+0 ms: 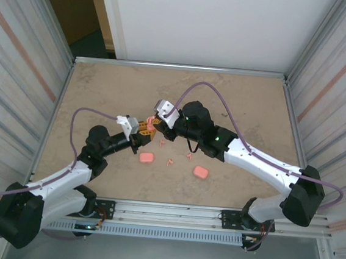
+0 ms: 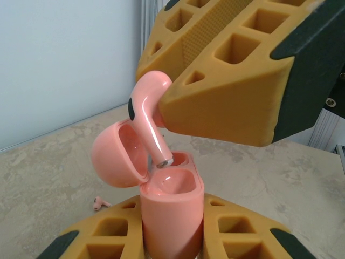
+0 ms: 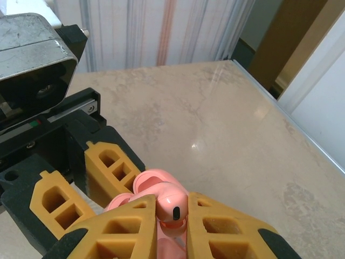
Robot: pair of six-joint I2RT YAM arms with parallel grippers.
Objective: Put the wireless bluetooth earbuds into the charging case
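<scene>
One salmon-pink plastic earbud (image 2: 148,116), clamped in the right claw (image 3: 171,218), hangs stem-down with its tip at the mouth of the open pink charging case (image 2: 170,210), which the left claw (image 2: 172,240) clamps upright; it is not yet seated. Several loose earbuds (image 1: 170,161) wait on the marbled desk (image 1: 249,106), toward 6 o'clock.

Top looks down; close wrist views share case (image 2: 171,221).

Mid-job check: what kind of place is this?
Probably a lab robot cell, not a home: a stone-patterned tabletop framed by aluminium rails, ribbed panel walls on both sides, and a slotted mounting rail at the near edge.
</scene>
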